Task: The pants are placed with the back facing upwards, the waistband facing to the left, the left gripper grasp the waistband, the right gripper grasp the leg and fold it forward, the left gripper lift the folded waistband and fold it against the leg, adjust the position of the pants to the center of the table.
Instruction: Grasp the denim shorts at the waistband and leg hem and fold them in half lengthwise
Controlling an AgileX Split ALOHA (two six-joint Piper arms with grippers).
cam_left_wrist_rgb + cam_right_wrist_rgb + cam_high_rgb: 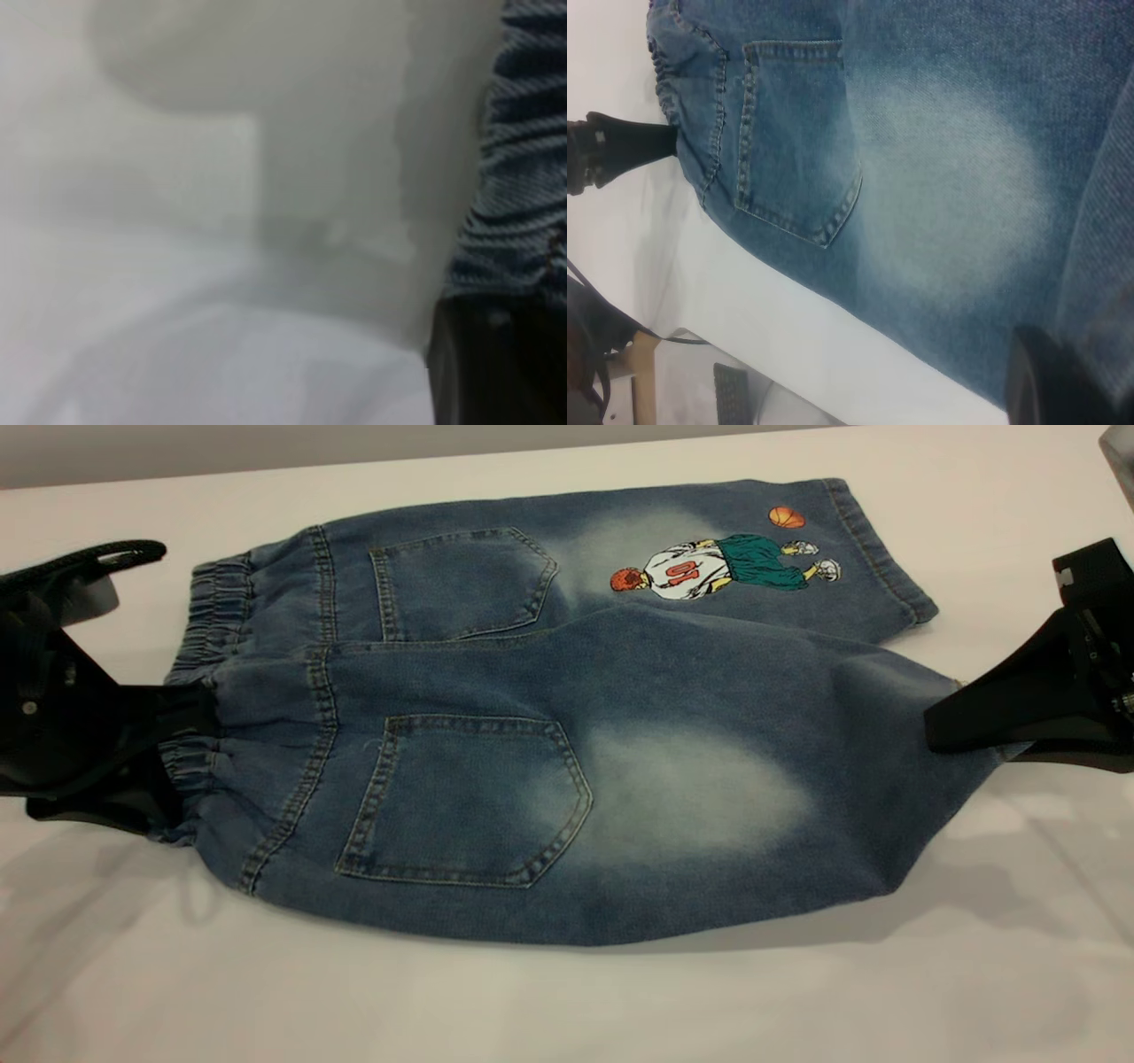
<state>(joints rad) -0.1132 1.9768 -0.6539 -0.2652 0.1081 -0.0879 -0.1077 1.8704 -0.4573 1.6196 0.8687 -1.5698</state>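
From outside, you see the pants [549, 717] lying back-up on the table [567, 1001], waistband [208, 646] to the left and legs to the right. The near half is lifted and stretched between your two arms, and its edge already overlaps the seam toward the printed half. Your left gripper [182, 713] is clamped on the waistband at its near part. Your right gripper [961, 722] is pinched on the hem end of the leg [709, 797], the plain one with the faded patch. The printed leg lies flat at the far side.

In the left wrist view, little shows: ruched denim of the waistband [523, 177] beside a dark piece of the left gripper [496, 363], with bare table [221, 266] filling the rest. You cannot tell how the jaws stand from here; the outside view settles it.

In the right wrist view, you look along the leg [948, 177] past a back pocket to the waistband [673, 80], where the left gripper [660, 142] bites the cloth. One dark finger of the right gripper [1054, 381] sits against the denim.

My reading: you are in the first fold. Next, carry both ends together toward the far side, keeping the cloth taut and level, and lay the near half squarely over the printed one before letting go.
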